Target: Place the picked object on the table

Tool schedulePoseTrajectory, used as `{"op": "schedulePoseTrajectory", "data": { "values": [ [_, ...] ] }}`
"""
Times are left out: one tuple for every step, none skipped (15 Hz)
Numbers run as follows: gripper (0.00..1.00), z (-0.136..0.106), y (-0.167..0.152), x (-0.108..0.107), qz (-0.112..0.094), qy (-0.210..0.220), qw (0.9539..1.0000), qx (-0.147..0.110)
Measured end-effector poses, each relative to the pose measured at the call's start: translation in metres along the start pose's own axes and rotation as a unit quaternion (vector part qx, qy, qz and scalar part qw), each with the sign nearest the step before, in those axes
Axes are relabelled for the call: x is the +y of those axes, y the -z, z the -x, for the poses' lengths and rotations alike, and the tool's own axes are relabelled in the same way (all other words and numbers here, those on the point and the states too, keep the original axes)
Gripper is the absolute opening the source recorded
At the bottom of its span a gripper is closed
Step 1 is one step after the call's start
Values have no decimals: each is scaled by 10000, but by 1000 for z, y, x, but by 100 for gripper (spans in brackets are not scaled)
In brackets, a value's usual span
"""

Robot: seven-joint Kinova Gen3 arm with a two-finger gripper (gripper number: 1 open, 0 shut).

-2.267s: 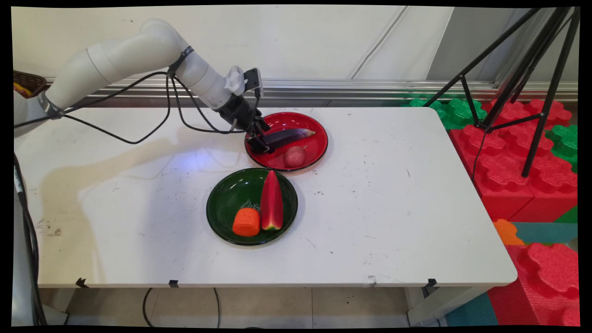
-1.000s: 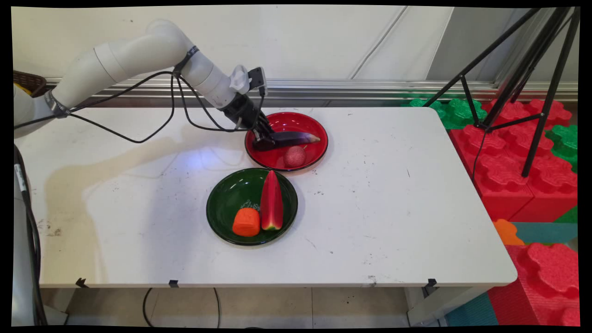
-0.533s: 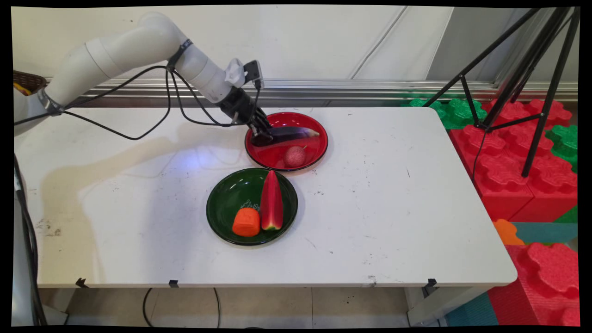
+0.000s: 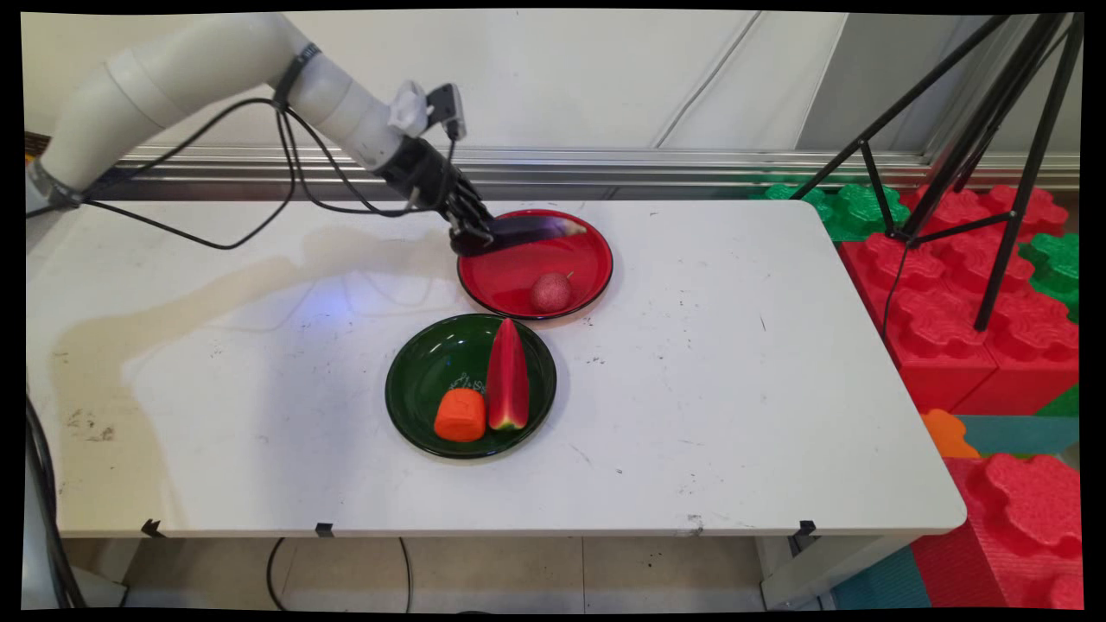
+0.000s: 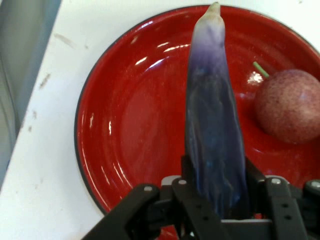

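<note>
Gripper (image 4: 471,235) clamps eggplant (image 4: 531,231) above red plate's (image 4: 587,276) far-left rim; green plate (image 4: 415,380) nearer table's (image 4: 734,389) near edge.

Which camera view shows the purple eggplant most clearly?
The hand view: the eggplant fills it, running from the claw to its pale tip above the red plate. The main view shows it small, with the claw covering one end.

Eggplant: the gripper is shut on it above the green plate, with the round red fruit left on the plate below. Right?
Not quite. The gripper is shut on the eggplant above the red plate, not the green one; the main view shows it. The round red fruit lies on that plate.
</note>
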Motion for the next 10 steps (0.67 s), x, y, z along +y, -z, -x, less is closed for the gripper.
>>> {"op": "schedulePoseTrajectory", "data": {
  "values": [
    [0,1,9,0,-4,-9,10000,36],
    [0,2,17,1,-8,-15,10000,66],
    [0,3,23,1,-13,-14,10000,85],
    [0,5,31,1,-16,-22,9999,112],
    [0,6,37,2,-16,-28,9999,125],
    [0,9,45,3,-14,-39,9999,142],
    [0,10,51,3,-8,-49,9999,151],
    [0,13,60,4,-2,-63,9998,165],
    [0,14,66,5,2,-72,9998,173],
    [0,17,74,6,4,-82,9998,184]
  ]
}}
